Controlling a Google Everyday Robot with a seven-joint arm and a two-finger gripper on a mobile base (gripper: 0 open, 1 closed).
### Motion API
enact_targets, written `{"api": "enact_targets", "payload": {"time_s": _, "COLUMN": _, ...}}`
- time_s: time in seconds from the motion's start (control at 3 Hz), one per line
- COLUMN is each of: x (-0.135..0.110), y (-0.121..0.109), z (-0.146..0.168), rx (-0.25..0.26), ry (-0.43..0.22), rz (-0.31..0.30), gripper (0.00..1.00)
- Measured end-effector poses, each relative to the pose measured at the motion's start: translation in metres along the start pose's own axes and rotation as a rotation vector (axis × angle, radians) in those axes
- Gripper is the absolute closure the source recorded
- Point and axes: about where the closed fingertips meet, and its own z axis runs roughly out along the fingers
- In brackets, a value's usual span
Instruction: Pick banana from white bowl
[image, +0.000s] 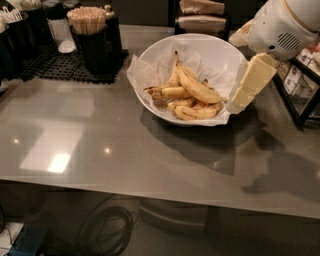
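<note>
The white bowl (220, 55) stands on the grey counter, lined with crinkled white paper, and holds several bananas. The banana (198, 87), the longest and thickest, yellow with brown speckles, lies on top of the pile, slanting from upper left to lower right. Smaller, browner bananas lie beside and under it. My gripper (237, 102) comes in from the upper right on a white arm. Its cream-coloured fingers (250, 82) point down-left and its tip is at the bowl's right rim, just right of the banana's lower end.
A black holder of wooden stir sticks (91, 35) and other dark containers stand on a black mat (60, 67) at the back left. A dark rack with packets (300, 85) is at the right edge. Stacked napkins (201, 15) sit behind the bowl.
</note>
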Motion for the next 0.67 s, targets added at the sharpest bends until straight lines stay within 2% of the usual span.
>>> {"api": "enact_targets", "payload": {"time_s": 0.33, "x": -0.014, "y": 0.001, "z": 0.022, "rx": -0.05, "ry": -0.075, "rz": -0.018, "gripper": 0.0}}
{"api": "enact_targets", "payload": {"time_s": 0.67, "x": -0.039, "y": -0.003, "z": 0.057, "rx": -0.121, "ry": -0.11, "rz": -0.056, "gripper": 0.0}}
